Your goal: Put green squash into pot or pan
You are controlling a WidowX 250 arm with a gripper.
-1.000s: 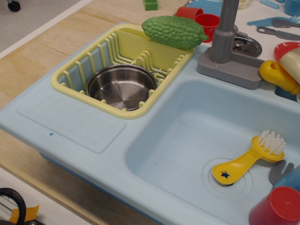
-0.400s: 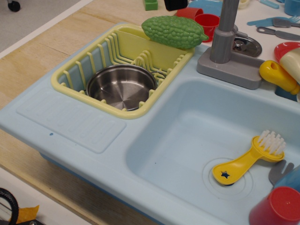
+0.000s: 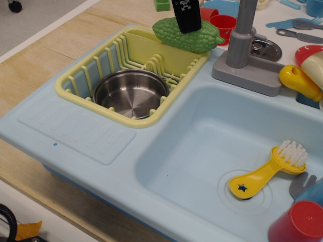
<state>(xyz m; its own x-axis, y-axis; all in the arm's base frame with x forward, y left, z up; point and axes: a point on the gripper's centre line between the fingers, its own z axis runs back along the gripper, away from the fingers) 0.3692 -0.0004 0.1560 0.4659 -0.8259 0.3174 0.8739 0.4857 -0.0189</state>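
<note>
The green squash (image 3: 202, 38) is bumpy and lies across the far corner of the yellow dish rack (image 3: 75, 96), pointed tip toward the faucet. The shiny steel pot (image 3: 130, 93) sits empty inside the rack, in front and to the left of the squash. My gripper (image 3: 186, 22) comes down from the top edge as one black finger piece with a white mark. It overlaps the middle of the squash. Only this one piece shows, so I cannot tell how the jaws stand or whether it touches the squash.
A grey faucet (image 3: 242, 35) stands right of the squash. Red cups (image 3: 222, 22) and a small green block (image 3: 162, 5) lie behind it. The blue sink basin (image 3: 202, 141) holds a yellow brush (image 3: 270, 169). Another red cup (image 3: 300, 224) sits at the bottom right.
My gripper has come down from the top edge into view and now overlaps the squash. The squash and the pot have not moved.
</note>
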